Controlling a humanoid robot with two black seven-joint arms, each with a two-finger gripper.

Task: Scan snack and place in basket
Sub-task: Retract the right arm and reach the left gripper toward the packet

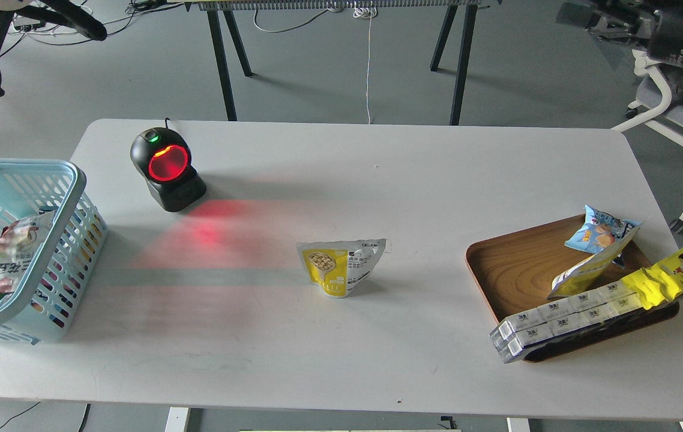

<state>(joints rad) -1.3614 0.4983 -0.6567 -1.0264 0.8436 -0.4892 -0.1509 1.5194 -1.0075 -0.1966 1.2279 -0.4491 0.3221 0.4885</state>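
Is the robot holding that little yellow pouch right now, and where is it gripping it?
No. The snack stands alone on the table, and no gripper is in view.

A black scanner [167, 170] glows red at the tabletop's [341, 180] upper left. At right, a wooden tray [515, 270] holds a blue chip bag [601, 230].

basket [47, 252]: left side cut by frame edge | packets inside: half hidden by its wall | pouch [341, 267] text: too small to read

One pouch [340, 267], one basket [23, 240], one scanner [167, 169], one tray [533, 270].
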